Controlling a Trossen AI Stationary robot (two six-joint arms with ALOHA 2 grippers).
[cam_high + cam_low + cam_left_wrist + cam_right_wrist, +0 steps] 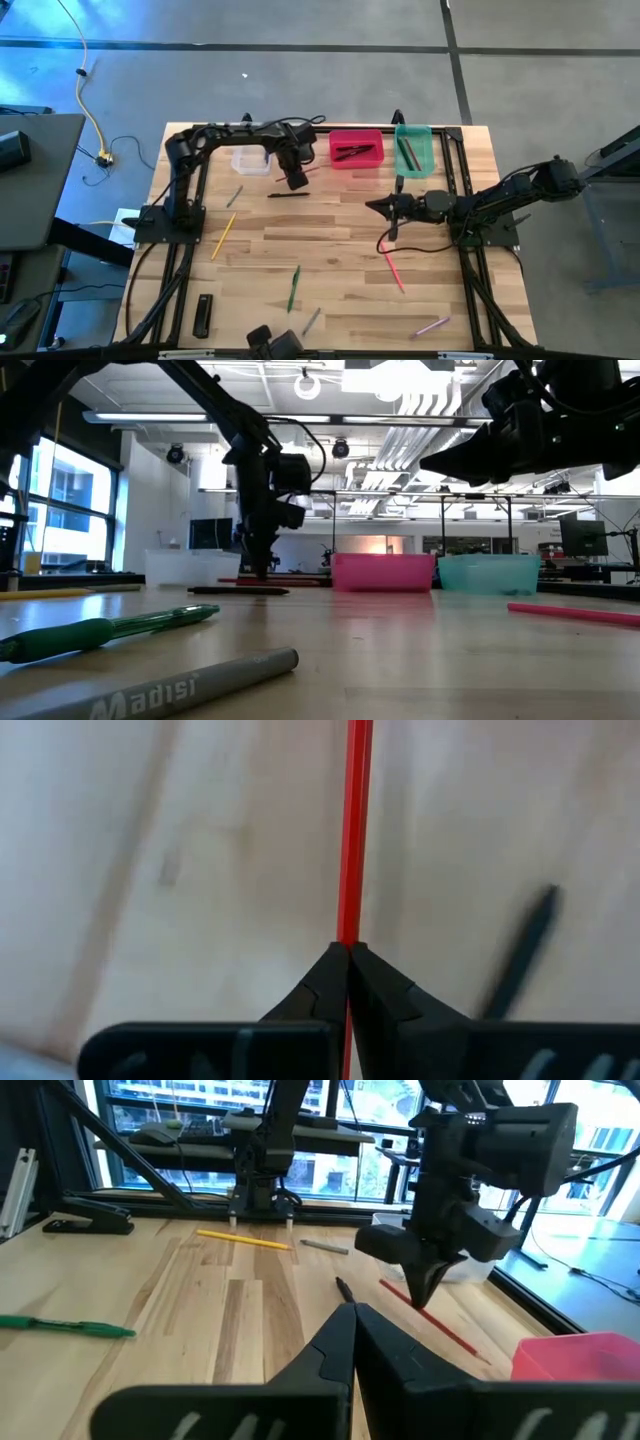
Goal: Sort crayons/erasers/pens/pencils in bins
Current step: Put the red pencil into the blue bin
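left gripper (347, 948) clamped partway along a red pencil (353, 830) on the table just beside the pink bin (356, 148); right gripper (385, 206) shut, empty, nearby; risk: thin grip lets pencil pivot or slip when lifted.

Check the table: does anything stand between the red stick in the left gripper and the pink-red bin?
Nothing visible. The left gripper pinches the red stick beside the pink-red bin, with only bare wood between.

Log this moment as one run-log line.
left gripper: shut on red stick, near pink bin | right gripper: shut, empty, mid-table | green bin: holds sticks | phase: grasp
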